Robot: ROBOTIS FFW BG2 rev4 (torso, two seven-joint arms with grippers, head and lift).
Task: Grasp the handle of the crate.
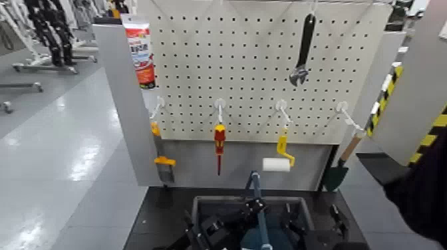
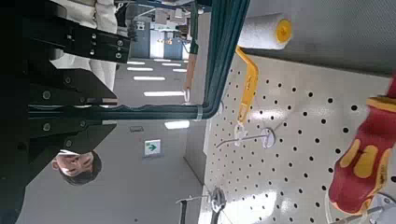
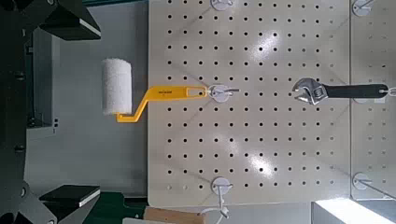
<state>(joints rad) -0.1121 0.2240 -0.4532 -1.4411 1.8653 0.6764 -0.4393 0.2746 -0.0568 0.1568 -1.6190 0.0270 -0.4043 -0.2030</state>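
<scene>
The dark blue-grey crate (image 1: 199, 203) stands at the bottom centre of the head view, below the pegboard. Its thin blue-grey handle (image 1: 256, 196) stands upright over the crate's middle. My left gripper (image 1: 216, 231) is low inside the crate, on the handle. In the left wrist view the handle's bar (image 2: 163, 111) runs between the dark fingers (image 2: 65, 89) of the left gripper (image 2: 112, 110), which are closed against it. My right gripper (image 1: 299, 233) is low on the handle's right. In the right wrist view it (image 3: 65, 107) is wide open and empty, facing the pegboard.
The white pegboard (image 1: 253, 73) rises just behind the crate with a red-and-yellow screwdriver (image 1: 219, 143), a yellow paint roller (image 1: 277, 163), a green trowel and a wrench (image 1: 302, 50). A striped post (image 1: 426, 133) stands on the right. A person (image 2: 77, 166) shows in the left wrist view.
</scene>
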